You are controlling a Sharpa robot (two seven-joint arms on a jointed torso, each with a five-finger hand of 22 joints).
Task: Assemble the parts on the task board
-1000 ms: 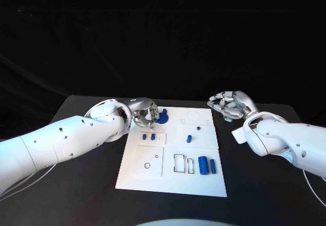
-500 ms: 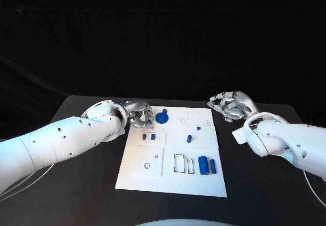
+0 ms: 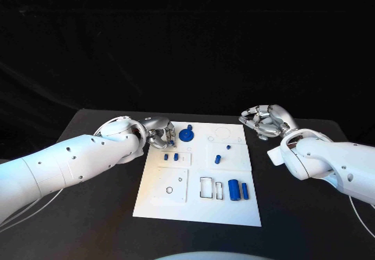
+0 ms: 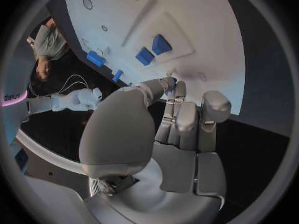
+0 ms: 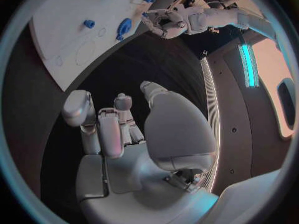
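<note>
A: How is a part expected to handle?

B: The parts (image 3: 239,191) are judged light, rigid and smooth, probably moulded plastic, so a slip from metal fingertips is a risk. Breakage looks unlikely. The upright pegs would best be taken by the sides, thumb against a finger; the round disc (image 3: 186,135) would best be taken at its raised hub or across its rim.

A: How do they look, and where are they found?

B: Small blue pieces are seen on the white board (image 3: 195,208), which lies mid-table. The disc sits at the board's far left corner. Two short pegs (image 3: 170,157) stand side by side below it, two more pegs (image 3: 218,159) stand nearer the middle, and two larger cylinders lie together toward the near right. Empty outlines and holes are seen elsewhere on the board.

A: And the hands?

B: The left hand (image 3: 159,133) is held at the board's far left edge, just beside the disc, fingers curled inward. A blue speck is seen at its fingertips (image 4: 169,83) in the wrist view, but whether anything is pinched cannot be told. The right hand (image 3: 265,121) hangs off the board's far right corner, fingers curled in, nothing held.
</note>
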